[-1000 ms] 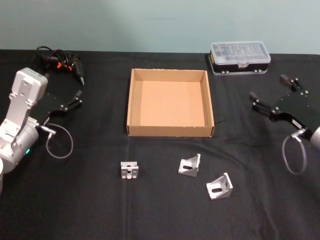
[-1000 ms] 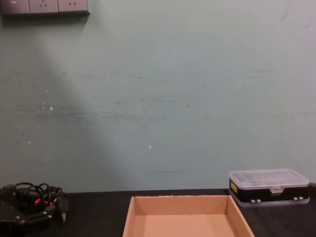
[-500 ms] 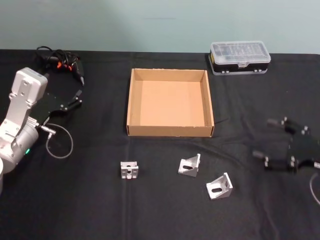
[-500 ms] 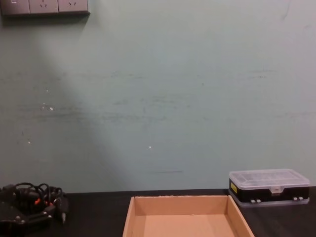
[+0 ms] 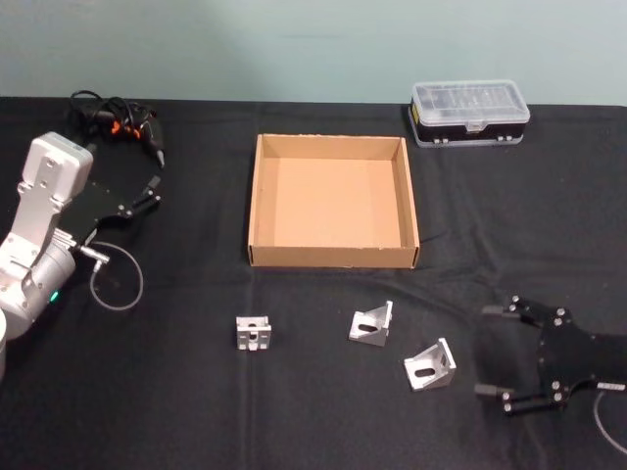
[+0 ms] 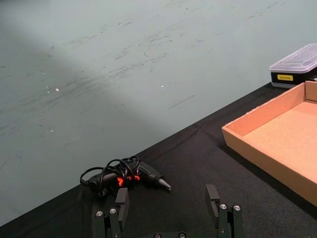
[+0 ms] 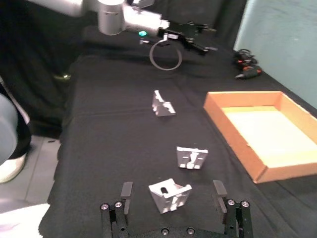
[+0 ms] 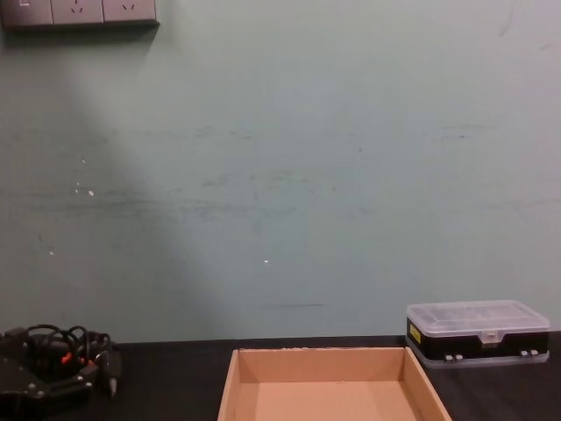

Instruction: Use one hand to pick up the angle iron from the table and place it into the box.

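Right pincer (image 5: pixel 485 351), spread wide and empty, beside angle iron (image 5: pixel 429 365) near tabletop's (image 5: pixel 147 392) front edge; left pincer (image 5: pixel 137 201) parked, released.

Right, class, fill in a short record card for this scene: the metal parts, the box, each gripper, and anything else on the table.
parts: left angle iron, middle angle iron, right angle iron, all on the table in front of the box
box: open-topped, holds no angle iron
right gripper: open, just right of the right angle iron, fingers pointing toward it
left gripper: open, parked at the table's left side
other items: black case behind the box; corded tool at far left
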Tool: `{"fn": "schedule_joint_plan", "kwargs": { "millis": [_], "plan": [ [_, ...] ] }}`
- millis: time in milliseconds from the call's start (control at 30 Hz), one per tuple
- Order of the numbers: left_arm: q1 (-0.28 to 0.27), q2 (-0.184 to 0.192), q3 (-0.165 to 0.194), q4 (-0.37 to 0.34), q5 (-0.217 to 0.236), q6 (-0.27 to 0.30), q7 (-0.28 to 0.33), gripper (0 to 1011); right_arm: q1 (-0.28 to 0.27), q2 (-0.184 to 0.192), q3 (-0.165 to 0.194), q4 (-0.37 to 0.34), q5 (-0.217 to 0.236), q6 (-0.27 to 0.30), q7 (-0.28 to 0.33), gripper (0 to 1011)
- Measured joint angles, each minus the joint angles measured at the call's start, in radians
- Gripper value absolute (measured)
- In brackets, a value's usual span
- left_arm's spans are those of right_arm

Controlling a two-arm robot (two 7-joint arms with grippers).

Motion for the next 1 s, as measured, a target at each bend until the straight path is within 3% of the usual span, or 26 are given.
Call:
{"fn": "schedule_joint_plan", "kwargs": {
  "millis": [533,700,1000],
  "plan": [
    [0.000,0.000,0.000,0.000,0.000,0.000,0.000,1011,0.144,-0.070,-0.114,0.099,-0.096,-0.023,0.063,1003],
    [0.000,0.000,0.000,0.000,0.000,0.000,0.000,1011,0.172,-0.089,-0.135,0.120,-0.110,-0.022,0.063,1003],
    [0.000,0.000,0.000,0.000,0.000,0.000,0.000,1011,0.212,-0.132,-0.183,0.140,-0.141,0.028,0.022,1003]
  ]
}}
